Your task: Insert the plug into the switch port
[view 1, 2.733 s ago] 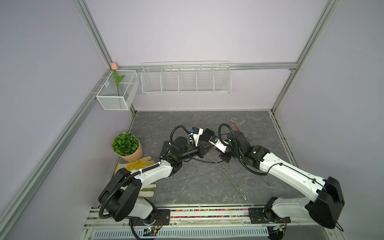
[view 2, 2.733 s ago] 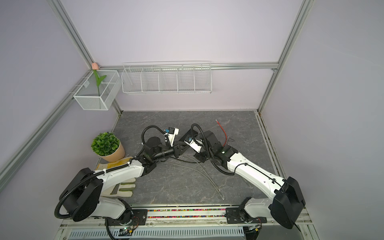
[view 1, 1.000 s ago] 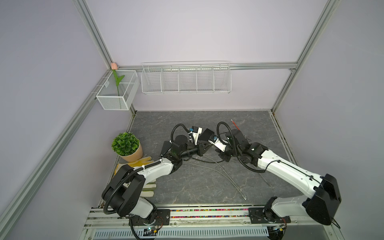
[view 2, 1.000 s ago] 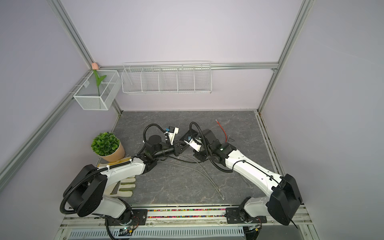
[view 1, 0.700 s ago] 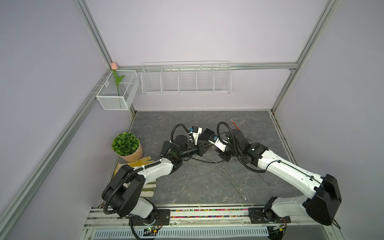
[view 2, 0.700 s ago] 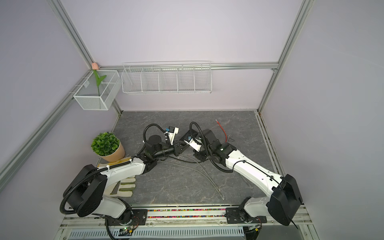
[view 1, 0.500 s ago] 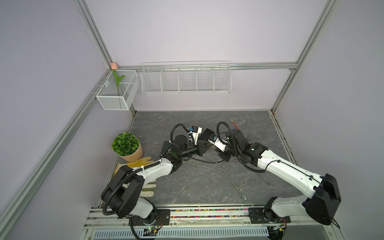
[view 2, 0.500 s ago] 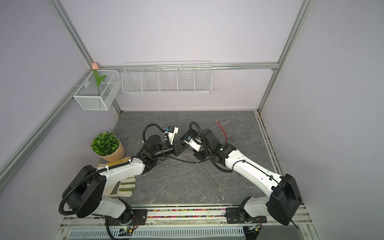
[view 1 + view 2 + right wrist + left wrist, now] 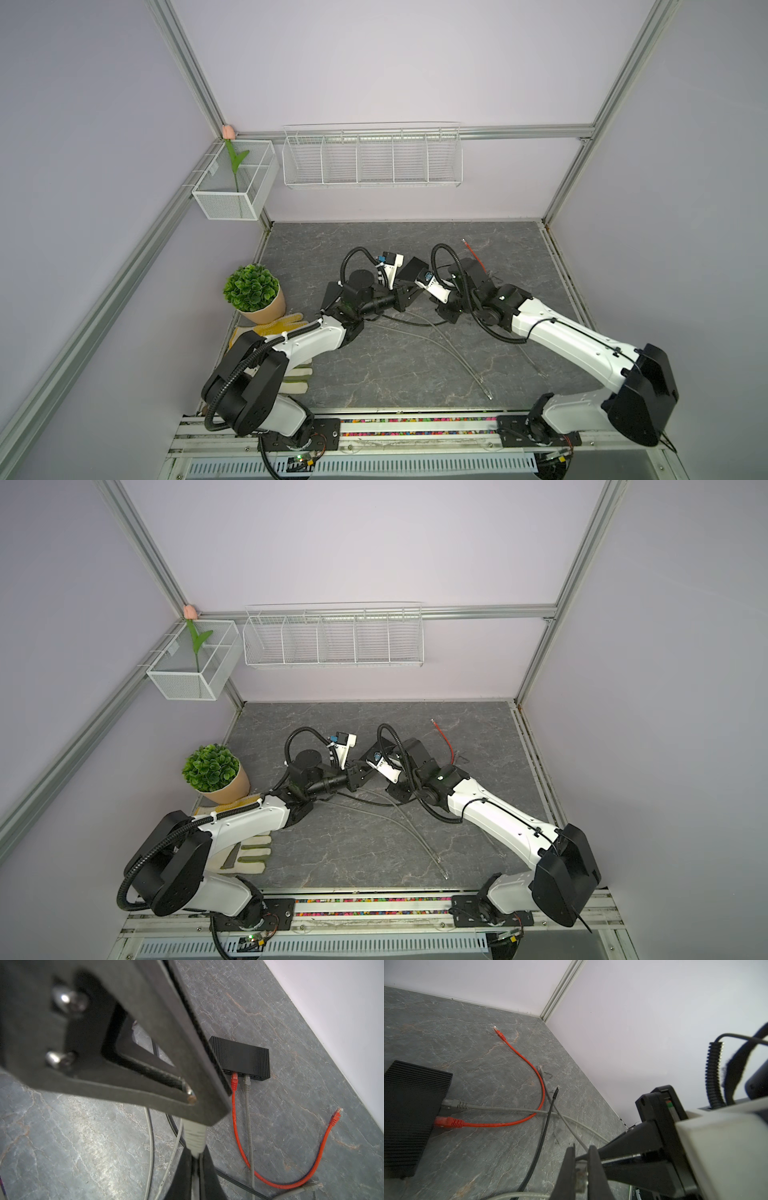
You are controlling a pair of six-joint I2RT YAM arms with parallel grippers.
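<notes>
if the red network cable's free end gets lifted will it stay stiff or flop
Probably floppy: the thin red network cable lies in a loose curve on the grey marbled tabletop. Its other end is plugged into the ribbed black switch box, so pulling hard may drag that box.

Crossed cables (image 9: 500,1108) before the switch (image 9: 409,1105)

In the left wrist view the black switch (image 9: 411,1113) is cut off by the picture's edge, and its ports cannot be seen. The grey plug (image 9: 580,1172) is blurred and mostly covered by the fingers (image 9: 569,1167) of the left hand (image 9: 581,1152). In the right wrist view its tip is hidden under a blurred finger (image 9: 124,1088) of the left hand (image 9: 207,1118), by which one end of the switch is masked. In both top views the switch is partly hidden by the right arm (image 9: 561,336).
</notes>
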